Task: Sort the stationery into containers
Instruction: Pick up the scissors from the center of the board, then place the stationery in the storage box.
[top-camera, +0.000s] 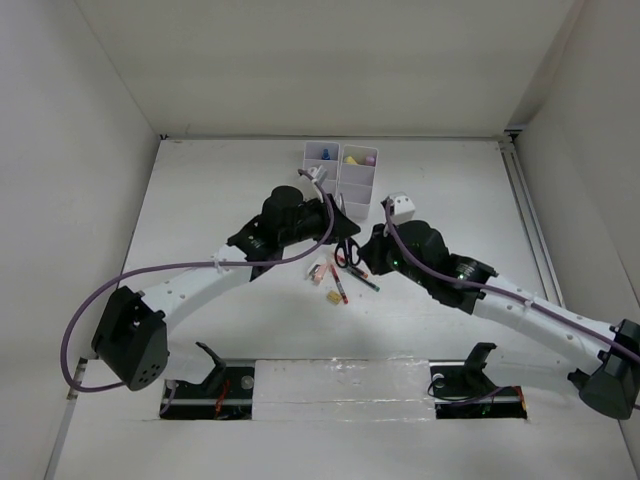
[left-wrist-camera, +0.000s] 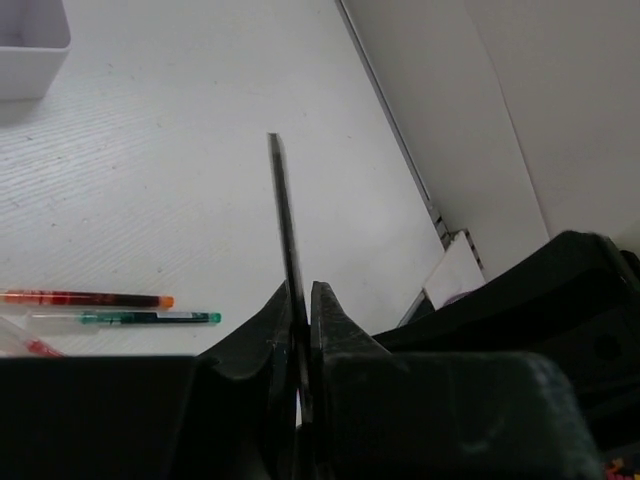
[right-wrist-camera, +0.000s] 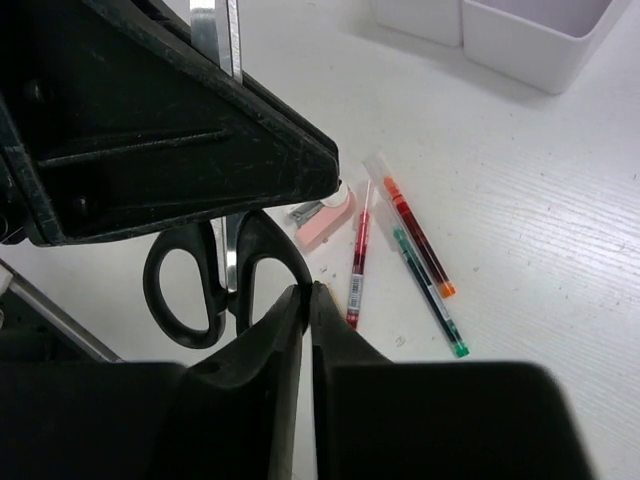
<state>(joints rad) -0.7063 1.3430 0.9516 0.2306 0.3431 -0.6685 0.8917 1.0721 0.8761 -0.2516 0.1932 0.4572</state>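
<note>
White table (top-camera: 220, 200), mostly unsorted: 3 pens (right-wrist-camera: 420, 240) and small bits lie loose at 6 o'clock. Next come the scissors (right-wrist-camera: 190, 280), long axis 6 to 12, tip toward 12. My left pincer (left-wrist-camera: 300, 300) clamps the blades. My right pincer (right-wrist-camera: 307, 300) is closed at the handle, grip unclear. Farthest, at 12, the tray (top-camera: 357, 195) holds a few highlighters (top-camera: 352, 158).

In the left wrist view the scissors (left-wrist-camera: 284, 215) show only a thin blade edge above the left fingers (left-wrist-camera: 340, 330); the handles are hidden below them. Beyond the right fingers (right-wrist-camera: 345, 340) the tray (right-wrist-camera: 530, 35) is cut off (top edge), and a pink item (right-wrist-camera: 332, 215) sits half hidden behind the left arm (right-wrist-camera: 150, 130).
</note>
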